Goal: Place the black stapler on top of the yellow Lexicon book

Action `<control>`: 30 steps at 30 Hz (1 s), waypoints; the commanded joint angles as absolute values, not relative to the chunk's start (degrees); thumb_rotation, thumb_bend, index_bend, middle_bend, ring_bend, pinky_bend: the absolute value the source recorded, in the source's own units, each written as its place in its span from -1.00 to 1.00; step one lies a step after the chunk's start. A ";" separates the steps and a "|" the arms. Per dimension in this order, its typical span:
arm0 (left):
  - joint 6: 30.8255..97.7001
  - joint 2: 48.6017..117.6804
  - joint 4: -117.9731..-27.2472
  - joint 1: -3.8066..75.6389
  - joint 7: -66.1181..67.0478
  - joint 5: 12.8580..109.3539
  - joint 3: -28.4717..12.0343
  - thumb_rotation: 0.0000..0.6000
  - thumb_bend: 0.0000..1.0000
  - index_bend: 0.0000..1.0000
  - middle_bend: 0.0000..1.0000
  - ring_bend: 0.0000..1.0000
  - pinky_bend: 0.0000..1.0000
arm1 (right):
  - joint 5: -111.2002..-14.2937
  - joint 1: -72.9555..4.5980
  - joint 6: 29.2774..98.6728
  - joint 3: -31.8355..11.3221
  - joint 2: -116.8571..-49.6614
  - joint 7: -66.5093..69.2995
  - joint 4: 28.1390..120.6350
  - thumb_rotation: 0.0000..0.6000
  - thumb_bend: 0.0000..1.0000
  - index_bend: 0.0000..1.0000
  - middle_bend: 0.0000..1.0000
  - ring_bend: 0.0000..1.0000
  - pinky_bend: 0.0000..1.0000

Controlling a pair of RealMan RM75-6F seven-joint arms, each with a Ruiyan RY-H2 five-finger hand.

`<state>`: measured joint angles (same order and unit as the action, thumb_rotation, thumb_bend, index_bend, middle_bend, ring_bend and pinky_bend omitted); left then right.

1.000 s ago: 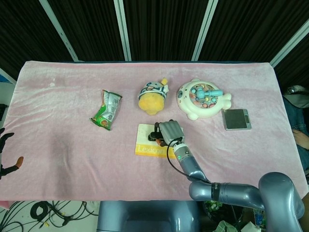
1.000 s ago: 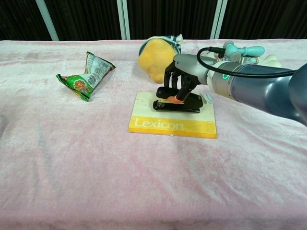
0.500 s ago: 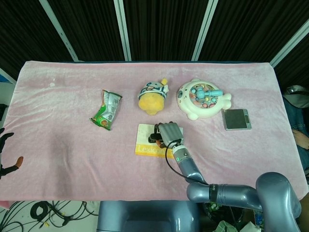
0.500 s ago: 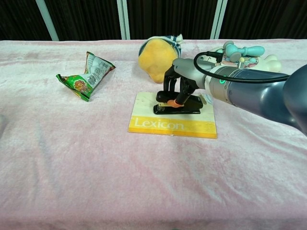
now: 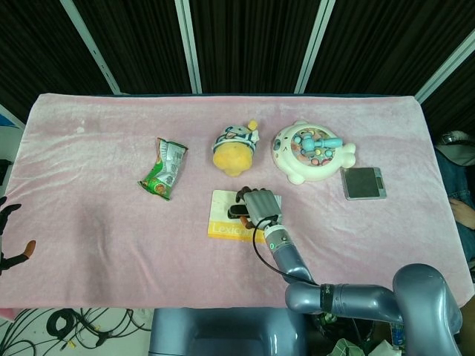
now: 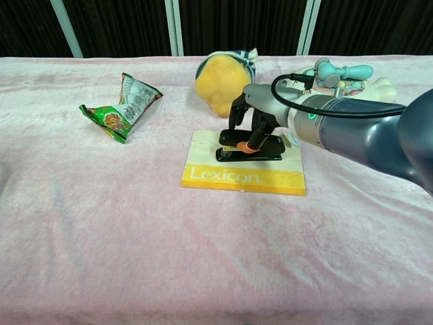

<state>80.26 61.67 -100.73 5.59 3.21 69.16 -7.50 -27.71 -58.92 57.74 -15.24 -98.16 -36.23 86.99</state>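
The yellow Lexicon book (image 6: pixel 243 177) lies flat on the pink cloth at the table's middle, and shows as the book (image 5: pixel 221 229) in the head view. The black stapler (image 6: pixel 260 150) rests on its pale upper half, partly hidden as the stapler (image 5: pixel 237 211) from above. My right hand (image 6: pixel 259 107) reaches down from the right and is opening to let go of the stapler, its fingers over the top and the orange-tipped thumb at the front. From above the right hand (image 5: pixel 260 203) covers most of it. My left hand (image 5: pixel 9 239) hangs at the far left edge, fingers apart, holding nothing.
A green snack bag (image 5: pixel 165 169) lies to the left. A yellow plush toy (image 5: pixel 235 148) sits just behind the book. A white toy (image 5: pixel 312 152) with coloured pieces and a grey flat device (image 5: pixel 363 182) are at the back right.
My right hand has opened wider, and the stapler still sits flat on the book. The left hand has not moved.
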 commanded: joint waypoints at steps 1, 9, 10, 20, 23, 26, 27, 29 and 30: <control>80.33 61.69 -100.75 5.59 3.30 69.13 -7.53 1.00 -0.39 -0.66 -0.94 -1.00 -0.99 | -28.11 -58.51 58.73 -15.56 -96.37 -36.39 89.75 1.00 -0.48 -0.48 -0.76 -0.59 -0.54; 81.01 61.99 -100.58 5.39 3.85 69.55 -7.36 1.00 -0.39 -0.66 -0.94 -1.00 -0.99 | -28.91 -54.63 57.74 -15.98 -83.06 -33.97 104.05 1.00 -0.49 -0.66 -0.87 -0.66 -0.66; 81.00 62.02 -100.53 5.38 3.78 69.52 -7.36 1.00 -0.39 -0.67 -0.94 -1.00 -0.99 | -29.22 -53.99 57.92 -15.53 -81.11 -34.06 105.77 1.00 -0.49 -0.66 -0.87 -0.66 -0.66; 81.76 62.28 -100.42 5.39 4.11 70.28 -7.45 1.00 -0.39 -0.66 -0.94 -1.00 -0.99 | -46.74 -38.61 70.02 -8.00 -60.39 -27.81 120.62 1.00 -0.53 -0.66 -0.87 -0.67 -0.66; 82.35 62.54 -100.34 5.25 4.08 70.63 -7.51 1.00 -0.39 -0.66 -0.94 -1.00 -0.99 | -59.00 -30.01 75.63 -2.77 -57.01 -19.93 119.25 1.00 -0.53 -0.67 -0.88 -0.68 -0.68; 82.79 62.80 -100.26 5.16 4.12 71.10 -7.46 1.00 -0.39 -0.66 -0.94 -1.00 -0.99 | -74.68 -21.45 82.26 3.70 -57.64 -9.32 109.67 1.00 -0.53 -0.69 -0.88 -0.69 -0.68; 82.86 62.85 -100.17 5.15 4.20 71.27 -7.39 1.00 -0.39 -0.66 -0.94 -1.00 -0.99 | -76.86 -20.11 83.61 4.49 -58.30 -7.37 107.31 1.00 -0.53 -0.69 -0.88 -0.69 -0.68; 83.01 62.99 -99.89 5.12 4.45 71.74 -7.18 1.00 -0.39 -0.66 -0.94 -1.00 -0.99 | -80.15 -16.91 86.99 5.77 -60.56 -3.44 101.52 1.00 -0.52 -0.69 -0.88 -0.69 -0.68; 83.20 63.11 -99.67 5.08 4.57 72.03 -7.09 1.00 -0.39 -0.66 -0.94 -1.00 -0.99 | -81.16 -15.35 88.60 6.08 -62.09 -1.75 98.32 1.00 -0.52 -0.69 -0.88 -0.69 -0.68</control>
<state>83.05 63.00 -99.84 5.12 4.45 71.84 -7.19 -71.44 -25.10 79.55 -0.04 -60.40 -12.00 109.85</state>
